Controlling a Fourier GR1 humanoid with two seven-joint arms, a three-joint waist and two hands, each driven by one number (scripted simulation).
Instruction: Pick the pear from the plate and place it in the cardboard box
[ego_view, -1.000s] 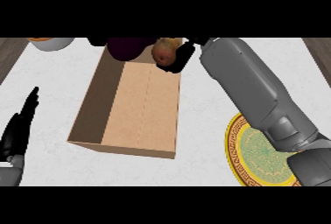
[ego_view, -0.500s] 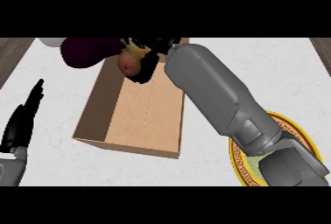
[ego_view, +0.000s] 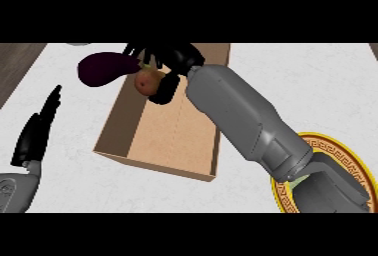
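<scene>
White, faintly mottled counter top (ego_view: 310, 85), with a dark wood-grain strip along its far-left edge. 2 items rest directly on it: an open cardboard box (ego_view: 166, 137) at centre running near to far, and a gold-rimmed plate (ego_view: 334, 152) with a green middle at near right. A dark purple rounded object (ego_view: 103, 69) is in the air at far left, beside the right hand.

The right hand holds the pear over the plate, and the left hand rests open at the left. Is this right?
Not quite. In the head view the right hand holds the pear over the box, not the plate. The left hand does rest open at the left.
</scene>
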